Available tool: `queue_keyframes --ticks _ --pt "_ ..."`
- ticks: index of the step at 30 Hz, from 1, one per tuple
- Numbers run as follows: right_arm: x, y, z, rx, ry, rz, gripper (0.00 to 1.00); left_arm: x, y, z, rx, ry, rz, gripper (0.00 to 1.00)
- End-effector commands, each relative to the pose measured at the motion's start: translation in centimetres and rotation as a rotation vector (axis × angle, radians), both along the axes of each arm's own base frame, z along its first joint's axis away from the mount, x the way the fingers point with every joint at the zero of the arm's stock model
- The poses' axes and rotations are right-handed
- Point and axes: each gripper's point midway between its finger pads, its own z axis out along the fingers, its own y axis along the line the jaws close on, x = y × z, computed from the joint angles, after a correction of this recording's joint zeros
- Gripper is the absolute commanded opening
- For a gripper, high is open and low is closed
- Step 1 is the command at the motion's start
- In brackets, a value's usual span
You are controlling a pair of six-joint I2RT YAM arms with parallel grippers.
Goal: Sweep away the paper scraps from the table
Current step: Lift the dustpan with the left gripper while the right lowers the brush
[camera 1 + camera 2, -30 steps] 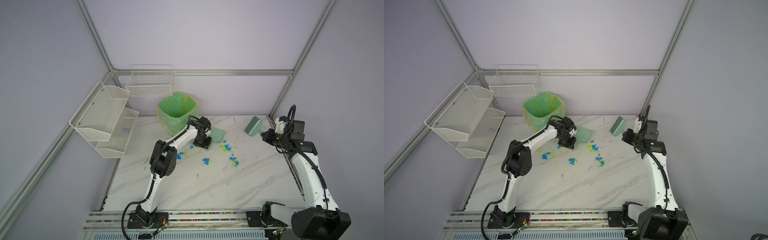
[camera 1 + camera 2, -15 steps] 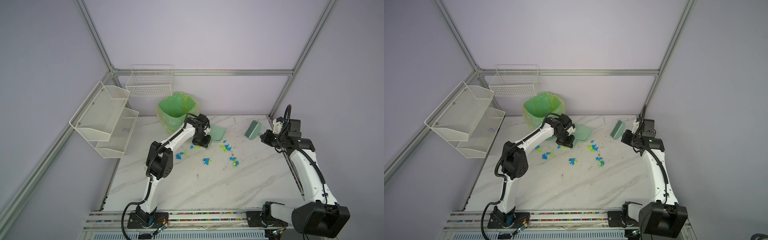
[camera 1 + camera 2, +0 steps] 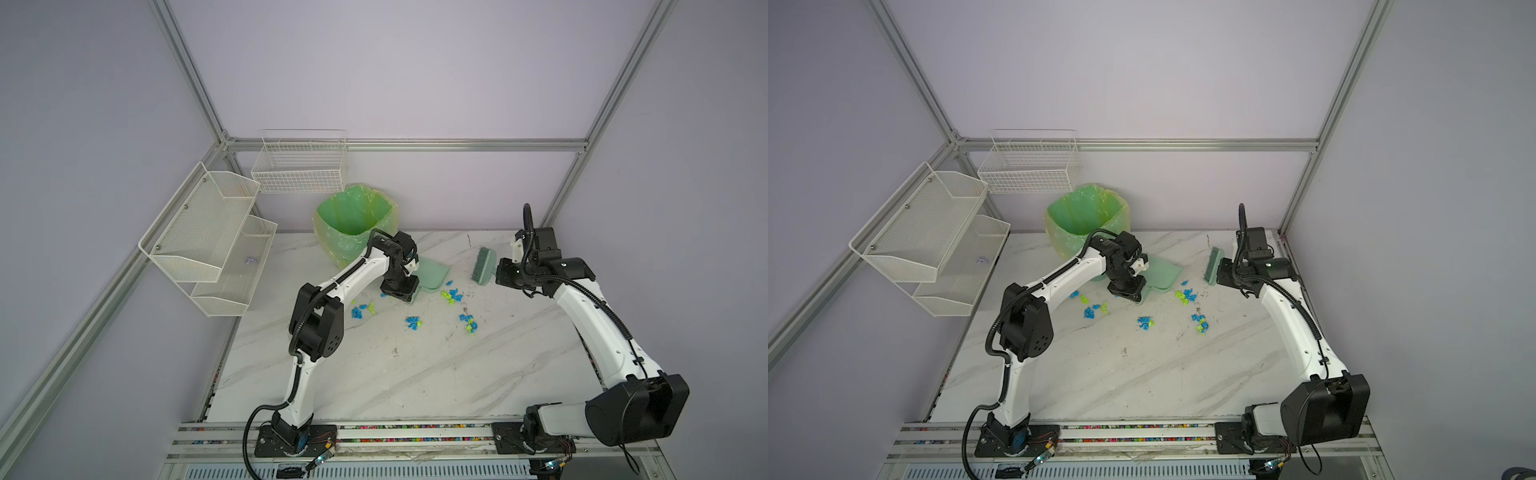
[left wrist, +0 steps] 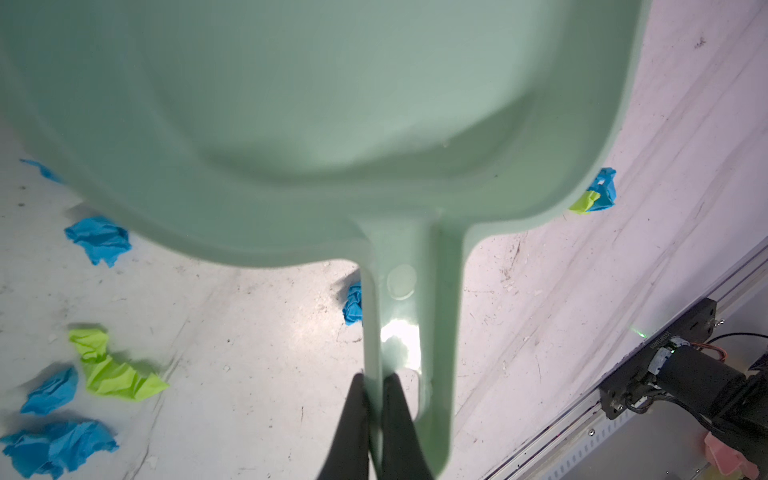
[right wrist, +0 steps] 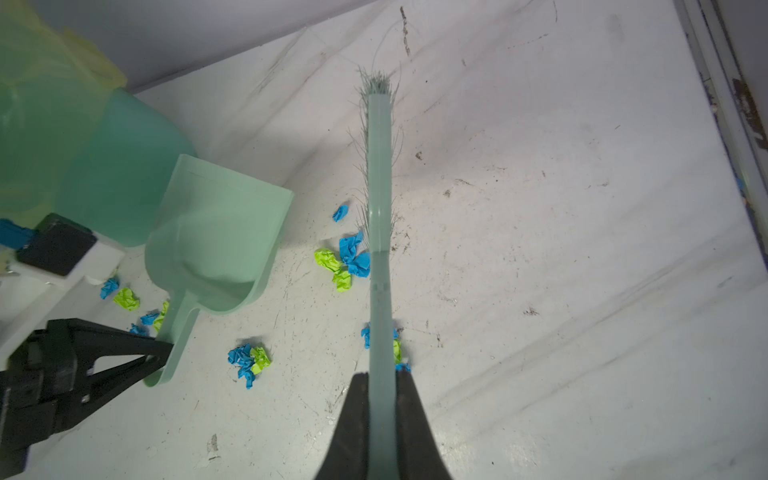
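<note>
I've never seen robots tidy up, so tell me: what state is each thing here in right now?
Dustpan: empty, gripped by its handle.
Brush: gripped by its handle.
Left claw: shut on the dustpan.
Right claw: shut on the brush.
Paper scraps: scattered on the table, unswept.
Bin: open, lined with a green bag.

Pale lilac walls, aluminium frame rails, 2-tier white mesh shelf.

Left tool and right tool clamped tight, extended forward, seemingly held low.
</note>
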Motion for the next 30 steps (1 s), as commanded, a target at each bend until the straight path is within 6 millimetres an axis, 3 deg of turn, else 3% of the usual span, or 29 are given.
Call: queue_keyframes --ticks 1,5,12,19,22,30 --pt "-1.2 -1.7 0.5 -0.083 0.023 -0.054 0.00 -2.1 1.2 3.1 -0.029 -0.017 -0.041 0.00" --pt "-2.3 -1.6 0.0 -0.101 0.070 -0.041 0.00 -3.8 1.7 3.7 -0.038 0.008 -0.054 0.00" --pt "-2.8 1.2 3.2 -0.076 0.000 0.020 0.00 -7.3 4.6 3.2 0.023 0.035 -0.058 0.00" --pt "-2.9 5.3 3.0 -0.101 0.002 0.121 0.00 -10.8 6.8 2.4 0.040 0.078 -0.005 0.00" --pt "-2.9 6.3 3.8 -0.092 -0.021 0.149 0.00 -12.3 8.0 2.8 0.050 0.082 0.027 0.00" --pt "-2.5 8.1 2.5 -0.177 0.004 0.206 0.00 -16.1 10.2 2.2 0.097 0.157 0.081 0.00"
